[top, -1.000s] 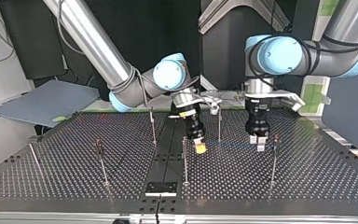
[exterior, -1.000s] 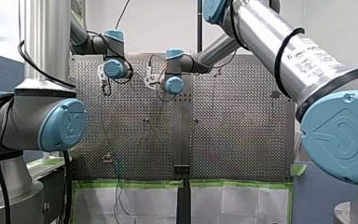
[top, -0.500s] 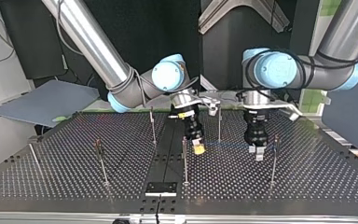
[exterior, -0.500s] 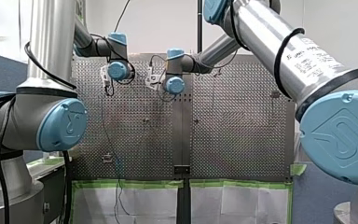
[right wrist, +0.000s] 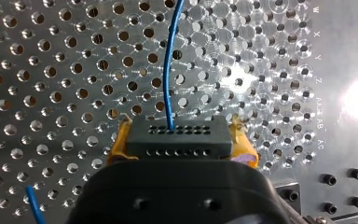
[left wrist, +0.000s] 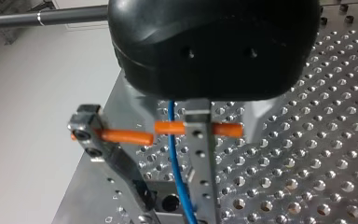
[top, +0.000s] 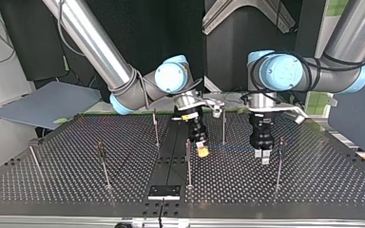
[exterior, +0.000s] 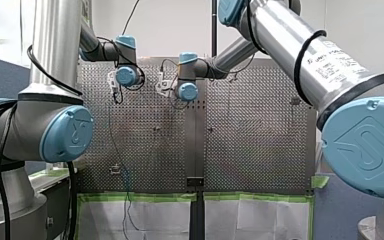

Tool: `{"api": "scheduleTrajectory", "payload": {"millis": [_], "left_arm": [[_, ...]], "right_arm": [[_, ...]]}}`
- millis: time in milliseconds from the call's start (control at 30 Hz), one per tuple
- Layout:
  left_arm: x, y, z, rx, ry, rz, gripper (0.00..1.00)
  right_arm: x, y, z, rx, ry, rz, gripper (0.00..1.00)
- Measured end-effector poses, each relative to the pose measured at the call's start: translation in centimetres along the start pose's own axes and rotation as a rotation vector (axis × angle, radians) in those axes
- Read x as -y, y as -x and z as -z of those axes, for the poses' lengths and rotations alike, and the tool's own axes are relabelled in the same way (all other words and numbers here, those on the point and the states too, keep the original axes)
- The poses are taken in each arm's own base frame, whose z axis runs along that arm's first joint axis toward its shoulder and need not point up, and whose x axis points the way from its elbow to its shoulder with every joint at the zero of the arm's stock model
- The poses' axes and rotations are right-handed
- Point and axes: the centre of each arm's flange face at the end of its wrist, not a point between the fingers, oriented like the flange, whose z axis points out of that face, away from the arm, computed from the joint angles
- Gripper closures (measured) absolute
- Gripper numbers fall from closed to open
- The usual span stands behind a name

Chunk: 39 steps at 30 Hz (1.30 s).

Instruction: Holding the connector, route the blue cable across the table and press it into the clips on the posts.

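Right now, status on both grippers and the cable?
Right gripper shut on connector. Left gripper open, blue cable runs between its fingers. Post close beside left gripper.

Two arms [top: 91,45], six posts [top: 188,164], one blue cable [right wrist: 168,79], one connector [right wrist: 176,136].

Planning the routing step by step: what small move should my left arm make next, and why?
Probably nudge my left gripper toward the nearby post, bringing the blue cable against its clip. My right gripper holds the connector, and the cable runs along the left one, beside the post.
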Motion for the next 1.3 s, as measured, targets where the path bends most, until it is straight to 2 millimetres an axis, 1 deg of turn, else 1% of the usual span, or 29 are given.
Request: {"api": "scheduleTrajectory", "payload": {"millis": [33, 67, 367, 533, 733, 967, 1067, 1300], "left_arm": [[0.0, 0.0, 0.0, -0.001, 0.002, 0.003, 0.95], [-0.1, 0.0, 0.0, -0.002, 0.005, 0.006, 1.0], [-0.3, -0.3, 0.4, -0.023, 0.047, 0.013, 1.0], [-0.3, -1.2, 1.3, -0.052, 0.068, -0.003, 1.0], [-0.4, -3.0, 2.8, -0.085, 0.072, -0.014, 1.0], [-0.4, -4.9, 4.5, -0.105, 0.077, -0.023, 1.0], [-0.6, -5.7, 5.3, -0.117, 0.084, -0.026, 1.0], [-0.8, -7.9, 7.3, -0.146, 0.083, -0.028, 1.0]], "right_arm": [[0.0, 0.0, 0.0, 0.0, 0.0, 0.0, 1.0], [0.0, 0.0, 0.0, 0.001, 0.0, 0.0, 1.0], [0.1, 0.4, 0.2, 0.014, -0.001, 0.001, 1.0], [0.0, 1.2, 0.7, 0.031, 0.001, 0.004, 1.0], [-0.3, 3.2, 1.8, 0.074, 0.008, 0.009, 1.0], [-0.9, 6.1, 3.7, 0.14, 0.015, 0.017, 1.0], [-1.8, 7.2, 4.3, 0.165, 0.029, 0.023, 1.0], [-2.9, 9.4, 6.0, 0.22, 0.05, 0.035, 1.0]]}}
